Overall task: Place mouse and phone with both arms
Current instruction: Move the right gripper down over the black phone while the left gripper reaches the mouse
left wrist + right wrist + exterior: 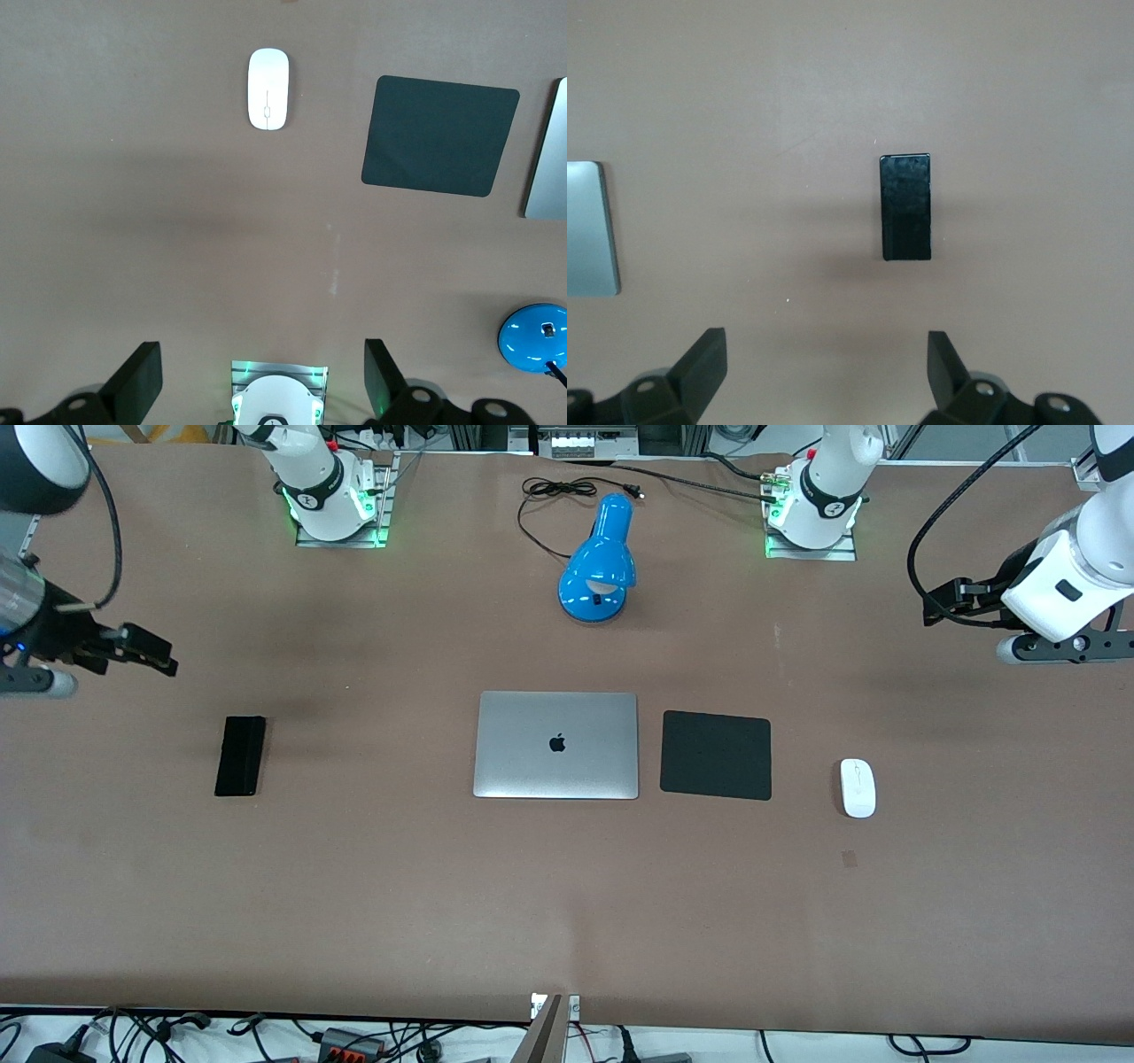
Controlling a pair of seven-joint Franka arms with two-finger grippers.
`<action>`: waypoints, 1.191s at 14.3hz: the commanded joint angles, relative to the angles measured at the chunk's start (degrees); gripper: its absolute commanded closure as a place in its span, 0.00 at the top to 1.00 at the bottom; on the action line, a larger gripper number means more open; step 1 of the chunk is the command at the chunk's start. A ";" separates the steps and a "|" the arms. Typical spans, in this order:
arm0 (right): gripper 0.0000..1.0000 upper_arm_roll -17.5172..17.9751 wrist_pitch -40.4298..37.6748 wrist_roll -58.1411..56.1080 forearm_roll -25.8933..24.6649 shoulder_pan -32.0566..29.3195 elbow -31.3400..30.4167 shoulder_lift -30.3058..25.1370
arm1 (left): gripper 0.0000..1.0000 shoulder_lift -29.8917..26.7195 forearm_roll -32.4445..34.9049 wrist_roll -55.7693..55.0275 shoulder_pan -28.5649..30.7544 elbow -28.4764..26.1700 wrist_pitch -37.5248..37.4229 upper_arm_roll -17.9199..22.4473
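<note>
The left tool hangs high over the counter at the left arm's end, with its two fingers spread wide and nothing between them. The right tool hangs high over the right arm's end of the counter, also spread wide and holding nothing.

Below the left tool, the white mouse lies flat on the bare counter, near the black mat but not touching it. Below the right tool, the black phone lies flat on the counter, well apart from the silver laptop. The laptop is shut and sits in the middle, just beside the mat. A blue lamp stands farther from the front camera than the laptop.

The job looks like it has not started. Neither thing is picked up. I think each arm must go down, grab its thing, and set it in its place.
</note>
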 commanded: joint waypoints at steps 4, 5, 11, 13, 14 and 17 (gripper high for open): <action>1.00 0.28 4.78 -0.04 -0.68 -1.62 -0.63 7.86 | 1.00 2.73 -0.71 -0.01 2.19 2.55 -4.73 0.86; 1.00 0.28 5.31 -0.04 -0.68 -1.97 -0.63 9.53 | 1.00 2.82 -2.89 0.26 3.25 2.82 -4.83 0.86; 1.00 0.28 12.07 -0.04 -0.77 -2.76 -0.89 19.11 | 1.00 6.85 -3.18 0.87 3.96 5.53 -4.56 0.60; 1.00 0.28 13.13 -0.04 -0.77 -3.29 -0.98 22.45 | 1.00 11.41 -2.75 0.96 3.62 6.42 -2.82 0.33; 1.00 0.02 14.18 -0.04 -0.86 -3.38 -0.98 24.21 | 1.00 14.22 -1.87 1.05 3.79 6.42 1.02 0.16; 1.00 -1.30 18.22 -0.13 -1.91 -3.46 -0.98 28.87 | 1.00 19.94 -1.25 2.18 3.79 5.02 13.68 0.07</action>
